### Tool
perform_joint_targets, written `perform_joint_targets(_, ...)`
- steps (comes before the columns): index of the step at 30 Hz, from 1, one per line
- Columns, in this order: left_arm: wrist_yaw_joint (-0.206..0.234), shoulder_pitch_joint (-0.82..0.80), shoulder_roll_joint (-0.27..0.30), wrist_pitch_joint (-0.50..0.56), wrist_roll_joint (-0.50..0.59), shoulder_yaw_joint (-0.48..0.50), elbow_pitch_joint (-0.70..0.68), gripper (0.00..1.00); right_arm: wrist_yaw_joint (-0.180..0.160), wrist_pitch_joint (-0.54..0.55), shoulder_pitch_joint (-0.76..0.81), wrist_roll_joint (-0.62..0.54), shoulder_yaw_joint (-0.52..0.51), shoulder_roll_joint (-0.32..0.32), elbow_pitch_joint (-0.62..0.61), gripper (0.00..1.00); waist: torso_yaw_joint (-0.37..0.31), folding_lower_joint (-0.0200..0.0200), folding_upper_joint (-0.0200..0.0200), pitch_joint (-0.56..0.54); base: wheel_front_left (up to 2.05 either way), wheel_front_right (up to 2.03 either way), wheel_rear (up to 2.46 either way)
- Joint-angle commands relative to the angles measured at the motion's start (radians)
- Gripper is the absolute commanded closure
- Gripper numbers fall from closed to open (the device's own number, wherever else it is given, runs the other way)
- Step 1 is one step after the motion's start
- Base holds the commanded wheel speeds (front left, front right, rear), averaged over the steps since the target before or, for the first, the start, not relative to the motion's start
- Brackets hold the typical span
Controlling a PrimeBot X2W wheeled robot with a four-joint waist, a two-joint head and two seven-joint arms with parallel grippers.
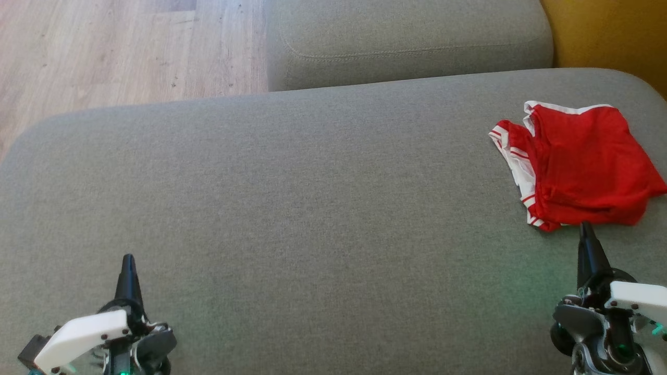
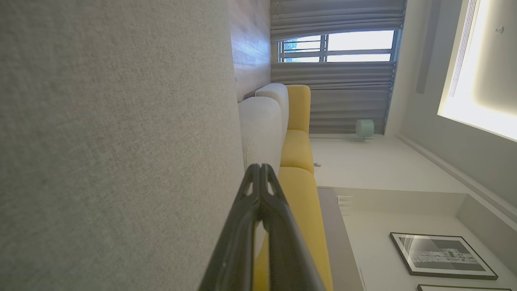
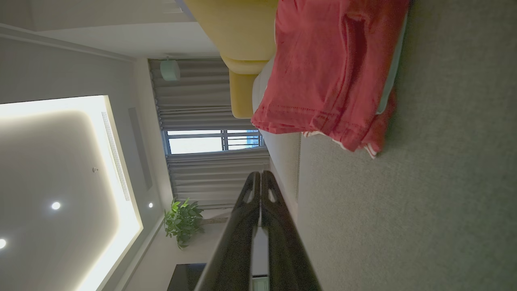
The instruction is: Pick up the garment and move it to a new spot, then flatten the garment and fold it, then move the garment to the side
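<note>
Red garment (image 1: 583, 161) lies folded on the grey cushion (image 1: 312, 208); left pincer (image 1: 128, 260) and right pincer (image 1: 587, 230) are both closed, empty.

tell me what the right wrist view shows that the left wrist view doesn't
Right wrist view adds: the folded red garment lying on the grey cushion, and a potted plant. Left wrist view adds: a framed picture on the wall. Shared: the cushion, yellow sofa, curtained window, and shut fingers of the right gripper and left gripper respectively.
</note>
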Motion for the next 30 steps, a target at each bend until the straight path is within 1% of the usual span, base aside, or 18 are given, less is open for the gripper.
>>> perform_joint_targets(1, -0.007, -0.051, 0.008, 0.004, -0.005, 0.037, -0.028, 1.0, 0.008, 0.005, -0.052, 0.006, 0.018, -0.01, -0.039, 1.0, 0.0, 0.0, -0.0001, 0.0, 0.0, 0.0, 0.0)
perform_joint_targets(30, -0.007, -0.051, 0.008, 0.004, -0.005, 0.037, -0.028, 1.0, 0.008, 0.009, -0.052, 0.003, 0.014, -0.007, -0.038, 1.0, 0.0, 0.0, -0.0001, 0.0, 0.0, 0.0, 0.0)
